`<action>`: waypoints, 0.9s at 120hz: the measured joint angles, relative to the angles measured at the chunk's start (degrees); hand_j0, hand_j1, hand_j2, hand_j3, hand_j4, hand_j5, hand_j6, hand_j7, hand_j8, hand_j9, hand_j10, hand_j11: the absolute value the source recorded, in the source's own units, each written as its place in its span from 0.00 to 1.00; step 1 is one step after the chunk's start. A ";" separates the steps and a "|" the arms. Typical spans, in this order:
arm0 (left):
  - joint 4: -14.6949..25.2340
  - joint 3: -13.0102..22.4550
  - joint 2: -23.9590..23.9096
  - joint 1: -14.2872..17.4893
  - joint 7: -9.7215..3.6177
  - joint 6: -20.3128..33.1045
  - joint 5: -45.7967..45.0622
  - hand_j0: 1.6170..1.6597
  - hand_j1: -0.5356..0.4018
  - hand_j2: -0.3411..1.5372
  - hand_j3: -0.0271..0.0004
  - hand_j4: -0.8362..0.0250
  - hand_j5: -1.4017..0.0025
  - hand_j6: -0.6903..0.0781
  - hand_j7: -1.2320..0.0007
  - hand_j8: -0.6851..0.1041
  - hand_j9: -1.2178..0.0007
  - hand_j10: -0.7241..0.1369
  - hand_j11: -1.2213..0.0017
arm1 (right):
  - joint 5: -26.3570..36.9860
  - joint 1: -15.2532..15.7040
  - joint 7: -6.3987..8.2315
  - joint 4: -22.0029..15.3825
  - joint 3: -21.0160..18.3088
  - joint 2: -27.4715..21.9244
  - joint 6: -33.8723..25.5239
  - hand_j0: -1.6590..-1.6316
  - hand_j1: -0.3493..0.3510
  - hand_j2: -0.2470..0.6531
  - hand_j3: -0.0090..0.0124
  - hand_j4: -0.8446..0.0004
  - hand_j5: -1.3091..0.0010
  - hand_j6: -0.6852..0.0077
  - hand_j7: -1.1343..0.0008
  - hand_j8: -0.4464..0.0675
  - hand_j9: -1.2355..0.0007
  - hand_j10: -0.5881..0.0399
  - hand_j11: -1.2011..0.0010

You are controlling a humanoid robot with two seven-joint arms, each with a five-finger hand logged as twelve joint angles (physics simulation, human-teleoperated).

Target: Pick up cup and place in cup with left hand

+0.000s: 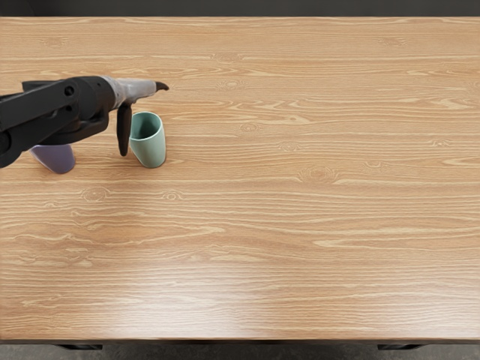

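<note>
Mint cup (152, 150) stands beside left hand (143, 120) — front table edge (240, 341) well apart.

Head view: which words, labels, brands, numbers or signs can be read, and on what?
None can be read.
Mint-green cup: no text on the side shown.
Purple cup: none on the visible part; the left arm hides the rest.
Left arm: no legible marking.
Table: wood grain only.
</note>
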State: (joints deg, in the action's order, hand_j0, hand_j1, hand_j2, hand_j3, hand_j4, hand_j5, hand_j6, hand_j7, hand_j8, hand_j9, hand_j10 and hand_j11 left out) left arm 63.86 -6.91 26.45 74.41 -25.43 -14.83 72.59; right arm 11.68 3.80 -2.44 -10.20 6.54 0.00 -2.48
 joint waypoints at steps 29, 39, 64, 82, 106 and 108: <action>-0.50 0.59 -1.01 -0.28 0.02 0.65 0.02 0.96 0.79 0.20 0.99 0.83 0.89 0.74 0.87 0.71 0.87 0.70 0.87 | 0.01 0.06 -0.02 0.00 -0.01 0.00 0.01 0.04 0.04 0.27 0.42 0.97 0.98 0.95 0.97 0.82 0.97 0.90 0.97; -1.49 0.75 -3.15 -0.04 0.03 0.39 -0.18 0.96 0.78 0.20 0.99 0.82 0.88 0.72 0.86 0.70 0.86 0.69 0.86 | 0.01 0.06 -0.02 0.01 0.02 0.00 -0.02 0.04 0.04 0.27 0.42 0.97 0.98 0.95 0.97 0.82 0.97 0.90 0.97; -3.15 1.86 -3.88 0.11 0.19 -1.08 -0.47 0.96 0.76 0.20 0.99 0.80 0.86 0.70 0.85 0.68 0.85 0.67 0.85 | 0.01 0.07 -0.02 0.08 0.02 0.00 -0.01 0.04 0.04 0.27 0.42 0.97 0.98 0.95 0.97 0.82 0.97 0.90 0.97; -3.97 2.29 -3.95 0.54 0.28 -1.06 -0.41 0.96 0.75 0.20 0.99 0.79 0.86 0.69 0.84 0.67 0.84 0.66 0.84 | 0.01 0.07 -0.01 0.09 0.01 0.00 -0.03 0.04 0.04 0.27 0.42 0.97 0.98 0.95 0.97 0.82 0.97 0.90 0.97; -4.99 2.37 -4.66 0.65 0.41 -0.98 -0.34 0.96 0.65 0.22 0.99 0.72 0.80 0.62 0.77 0.59 0.77 0.59 0.77 | 0.01 0.07 0.00 0.09 -0.01 0.00 -0.05 0.04 0.04 0.27 0.42 0.97 0.98 0.95 0.97 0.82 0.97 0.90 0.97; -4.98 2.38 -4.72 0.61 0.42 -0.99 -0.32 0.97 0.62 0.22 0.99 0.72 0.79 0.61 0.77 0.59 0.77 0.58 0.77 | 0.01 0.07 0.00 0.09 -0.01 0.00 -0.05 0.04 0.04 0.27 0.42 0.97 0.98 0.95 0.97 0.82 0.97 0.90 0.97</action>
State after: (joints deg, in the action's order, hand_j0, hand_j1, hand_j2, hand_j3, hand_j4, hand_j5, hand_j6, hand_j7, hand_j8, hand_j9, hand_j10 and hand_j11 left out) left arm 58.89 -4.53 21.73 75.02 -25.01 -15.82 72.28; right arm 11.69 3.87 -2.44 -10.11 6.52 0.00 -2.54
